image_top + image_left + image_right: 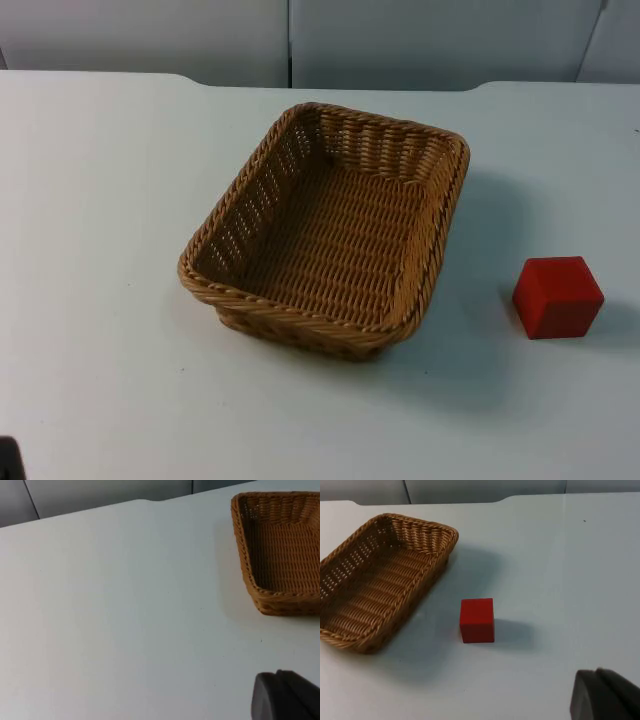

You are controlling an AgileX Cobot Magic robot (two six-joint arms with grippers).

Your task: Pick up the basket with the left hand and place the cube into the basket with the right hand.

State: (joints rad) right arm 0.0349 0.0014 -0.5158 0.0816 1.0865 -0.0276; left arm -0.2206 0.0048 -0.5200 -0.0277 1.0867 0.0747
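Basket flat on table, red cube near it (apart, untouched). Left gripper, right gripper: jaw state can't tell.

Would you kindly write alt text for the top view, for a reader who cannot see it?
An empty woven basket sits in the middle of a white table, with a red cube standing apart from it on the table to its right. A grey wall runs along the table's far edge.
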